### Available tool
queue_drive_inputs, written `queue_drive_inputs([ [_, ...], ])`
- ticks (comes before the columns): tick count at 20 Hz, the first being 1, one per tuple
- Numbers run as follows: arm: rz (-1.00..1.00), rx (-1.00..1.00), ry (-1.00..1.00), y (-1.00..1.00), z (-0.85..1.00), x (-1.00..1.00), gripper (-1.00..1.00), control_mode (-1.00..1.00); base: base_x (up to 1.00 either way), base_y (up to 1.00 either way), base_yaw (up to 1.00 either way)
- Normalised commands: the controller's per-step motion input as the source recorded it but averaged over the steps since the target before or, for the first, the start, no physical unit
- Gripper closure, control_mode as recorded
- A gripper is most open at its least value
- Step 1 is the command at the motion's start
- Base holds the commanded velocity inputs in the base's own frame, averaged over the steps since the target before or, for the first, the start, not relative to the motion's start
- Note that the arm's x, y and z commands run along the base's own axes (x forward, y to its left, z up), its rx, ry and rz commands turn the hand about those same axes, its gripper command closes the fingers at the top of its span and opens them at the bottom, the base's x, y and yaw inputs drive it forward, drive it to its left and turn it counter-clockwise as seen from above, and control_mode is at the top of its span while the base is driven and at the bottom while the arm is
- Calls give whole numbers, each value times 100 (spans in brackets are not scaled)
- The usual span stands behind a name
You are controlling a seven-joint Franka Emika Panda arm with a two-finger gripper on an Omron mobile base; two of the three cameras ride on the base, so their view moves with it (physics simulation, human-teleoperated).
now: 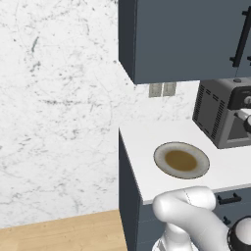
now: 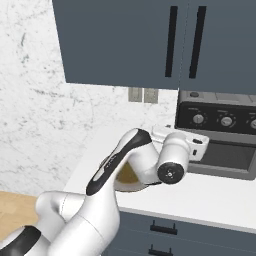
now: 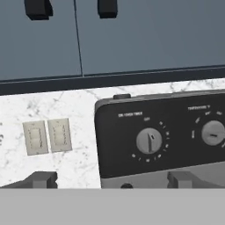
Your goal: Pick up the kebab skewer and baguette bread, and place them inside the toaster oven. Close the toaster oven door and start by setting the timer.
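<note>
Grey timer knob (image 3: 149, 140) sits dead ahead of the gripper (image 3: 112, 179), on the toaster oven (image 3: 162, 136) panel — fingers spread wide. Judging the step as setting the timer: centre on that knob, not its right-hand neighbour (image 3: 213, 132) — close squarely, then twist.

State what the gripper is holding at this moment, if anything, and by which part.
Nothing is held. The gripper is open, its fingertips wide apart with nothing between them, facing the toaster oven and its timer knob.
</note>
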Motion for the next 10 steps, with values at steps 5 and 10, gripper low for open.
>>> queue_drive_inputs([
  [5, 16, 0, 0, -43, 0, 11, -100, -100, 0, 0, 0],
  [10, 13, 0, 0, -22, 0, 1, -100, -100, 0, 0, 0],
])
